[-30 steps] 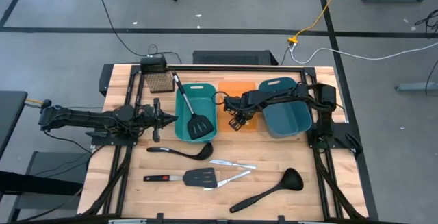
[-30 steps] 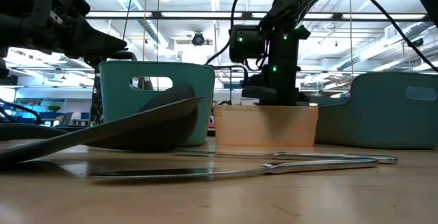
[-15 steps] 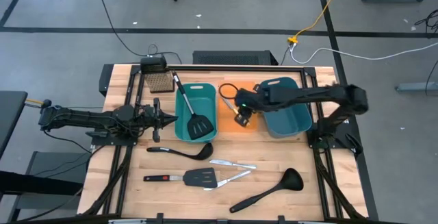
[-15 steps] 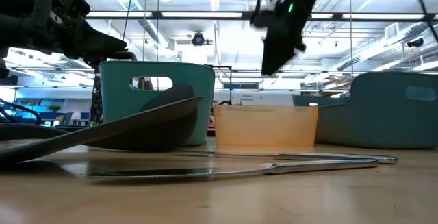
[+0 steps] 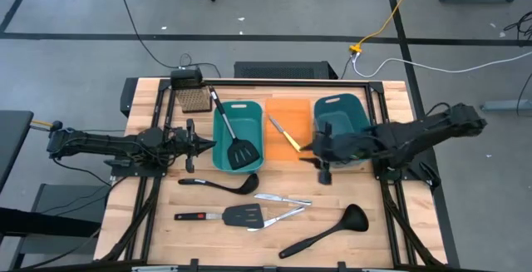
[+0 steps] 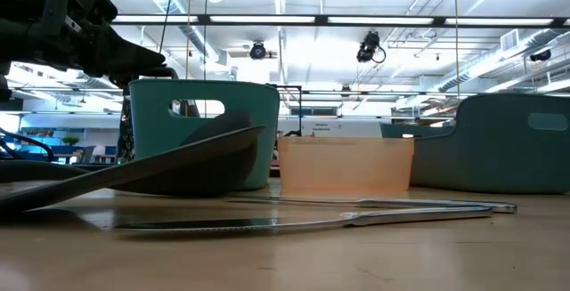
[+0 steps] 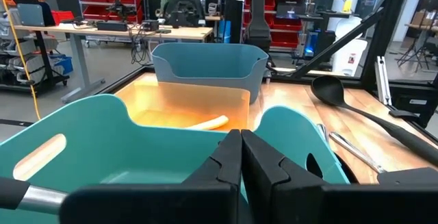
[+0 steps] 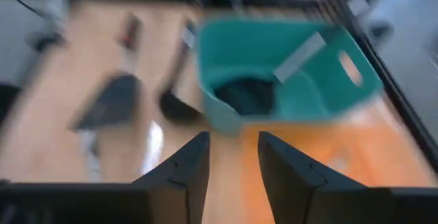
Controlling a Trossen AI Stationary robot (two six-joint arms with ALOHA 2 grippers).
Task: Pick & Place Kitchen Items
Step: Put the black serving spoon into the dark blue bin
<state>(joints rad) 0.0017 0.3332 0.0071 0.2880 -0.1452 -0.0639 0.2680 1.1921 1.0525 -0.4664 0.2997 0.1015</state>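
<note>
From my station, the left hand [image 5: 202,145] sits near the table's [image 5: 150,222] left edge, just beside the left teal bin [image 5: 224,160]; my left wrist view shows its fingers [image 7: 236,159] pressed together with nothing between them. A slotted spatula [image 5: 237,143] lies in that bin, its handle sticking out over the far rim. Just in front of the bin a black ladle [image 5: 224,185] lies on the wood. Nearer the front edge rests the red-marked spatula [image 5: 229,216], and two silver table knives [image 5: 283,199] lie beside its blade, one crossing toward the other. A second ladle [image 5: 328,230] lies slantwise toward the front right.

In the middle, the orange bin [image 5: 287,110] holds the yellow-handled knife [image 5: 287,135], lying slantwise on its floor; I also see its pale handle through the left wrist camera. To the right stands the second teal bin [image 5: 337,106]. My right hand [image 5: 324,165] hangs above the table at that bin's front left corner, clear of the orange bin. In the right wrist view its fingers [image 8: 185,172] stand somewhat apart and carry nothing. The low view catches only a dark scrap of that arm high up.
</note>
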